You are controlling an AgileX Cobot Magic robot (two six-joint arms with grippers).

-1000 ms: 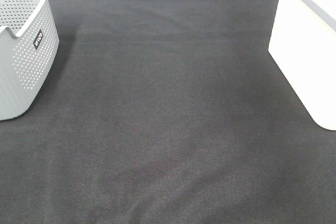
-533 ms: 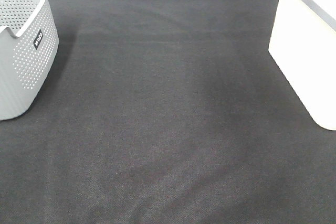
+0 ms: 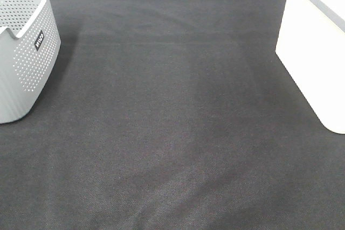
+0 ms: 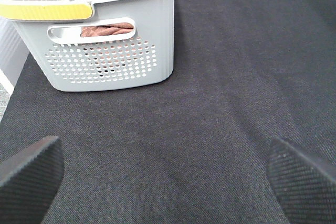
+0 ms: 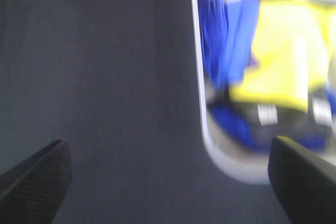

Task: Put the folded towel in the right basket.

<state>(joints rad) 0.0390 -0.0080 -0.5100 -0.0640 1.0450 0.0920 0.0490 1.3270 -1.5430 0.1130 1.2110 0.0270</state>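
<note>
The white right basket [image 3: 315,47] stands at the right edge of the black table. In the blurred right wrist view the basket's rim [image 5: 202,114] shows, with a yellow towel [image 5: 278,51] lying inside on blue and dark cloth [image 5: 226,40]. My right gripper [image 5: 167,179] is open and empty above the table beside the basket. My left gripper [image 4: 168,174] is open and empty, well above the table in front of the grey left basket [image 4: 105,51]. Neither gripper shows in the exterior high view.
The grey perforated left basket [image 3: 24,52] stands at the table's left edge; it holds pinkish and purple cloth [image 4: 107,30] and has a yellow handle [image 4: 44,9]. The black tablecloth [image 3: 172,122] lies between the baskets.
</note>
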